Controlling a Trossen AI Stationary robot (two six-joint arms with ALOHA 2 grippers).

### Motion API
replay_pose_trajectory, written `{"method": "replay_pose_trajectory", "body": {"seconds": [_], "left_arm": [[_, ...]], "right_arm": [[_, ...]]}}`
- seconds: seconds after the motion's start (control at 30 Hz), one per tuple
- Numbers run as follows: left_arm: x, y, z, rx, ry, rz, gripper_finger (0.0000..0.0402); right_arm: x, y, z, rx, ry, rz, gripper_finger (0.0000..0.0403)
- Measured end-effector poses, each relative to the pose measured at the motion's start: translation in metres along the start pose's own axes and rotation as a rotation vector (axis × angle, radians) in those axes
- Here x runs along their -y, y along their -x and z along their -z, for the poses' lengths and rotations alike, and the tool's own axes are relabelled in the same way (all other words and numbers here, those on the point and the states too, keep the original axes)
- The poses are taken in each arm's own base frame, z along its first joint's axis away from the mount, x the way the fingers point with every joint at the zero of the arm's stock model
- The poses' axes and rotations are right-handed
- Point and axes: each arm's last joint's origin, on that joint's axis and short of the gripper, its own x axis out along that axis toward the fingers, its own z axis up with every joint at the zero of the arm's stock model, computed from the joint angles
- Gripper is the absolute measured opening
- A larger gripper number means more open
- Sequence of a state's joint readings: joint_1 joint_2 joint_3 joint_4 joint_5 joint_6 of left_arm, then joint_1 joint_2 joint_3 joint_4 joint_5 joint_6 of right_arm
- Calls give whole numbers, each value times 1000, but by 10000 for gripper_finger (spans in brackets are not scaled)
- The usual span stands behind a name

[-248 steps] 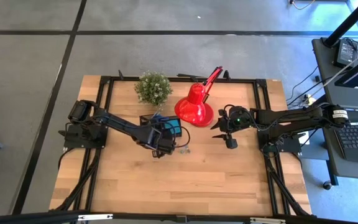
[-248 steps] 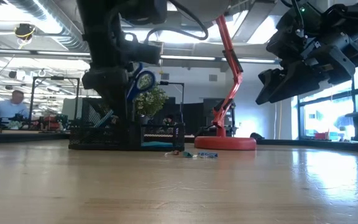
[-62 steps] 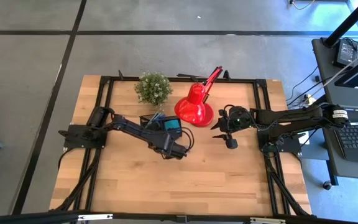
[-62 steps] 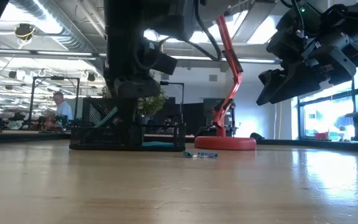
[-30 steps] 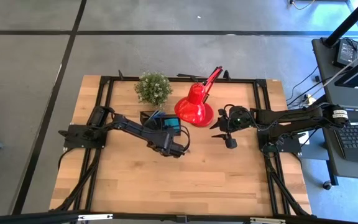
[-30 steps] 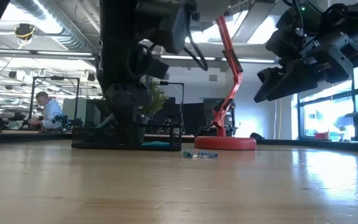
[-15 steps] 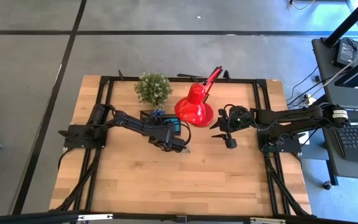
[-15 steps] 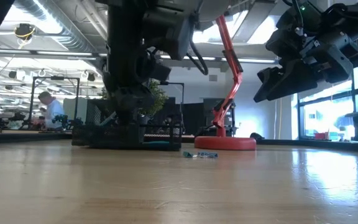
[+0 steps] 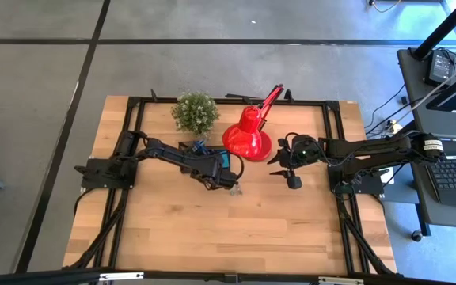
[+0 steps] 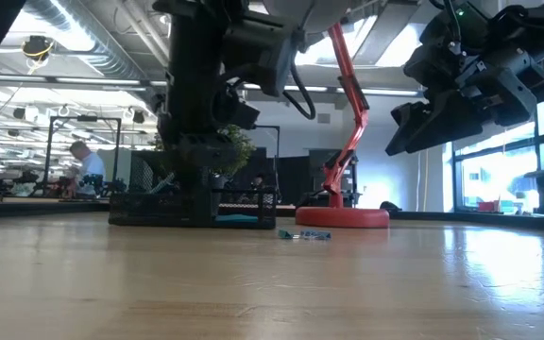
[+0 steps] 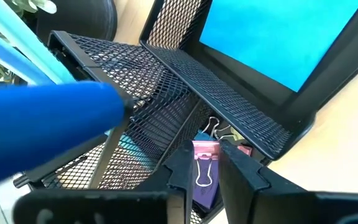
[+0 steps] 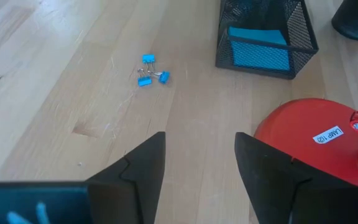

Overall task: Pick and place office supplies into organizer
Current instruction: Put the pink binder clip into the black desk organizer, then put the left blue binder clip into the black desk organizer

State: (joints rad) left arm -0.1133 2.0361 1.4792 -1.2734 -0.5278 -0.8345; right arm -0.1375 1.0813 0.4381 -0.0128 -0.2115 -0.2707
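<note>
Your left gripper (image 11: 202,163) hangs directly over the organizer (image 9: 206,155), fingers narrowly parted with a pink binder clip (image 11: 204,169) between their tips; whether they pinch it or it already lies loose in the compartment, you cannot tell from these pictures. The clip's long axis runs along the fingers, pointing down into the low front compartment beside the one holding the blue sticky-note pad (image 11: 284,37); so the coming move is a straight drop or a straight lift, not a sideways one. Your right gripper (image 12: 197,158) waits part open and empty beside the red lamp (image 9: 247,136). The blue clips (image 12: 149,71) lie loose on the table near the organizer's front, nearer your left arm; only the right wrist view shows them plainly, while both wrist views show inside the organizer.
</note>
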Motion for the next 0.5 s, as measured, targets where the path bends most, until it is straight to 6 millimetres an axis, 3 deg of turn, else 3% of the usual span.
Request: {"method": "replay_pose_trajectory", "body": {"seconds": [0.5], "left_arm": [[3,0,-2,24,17,22,91]], "right_arm": [[0,0,0,0,0,0,195]]}}
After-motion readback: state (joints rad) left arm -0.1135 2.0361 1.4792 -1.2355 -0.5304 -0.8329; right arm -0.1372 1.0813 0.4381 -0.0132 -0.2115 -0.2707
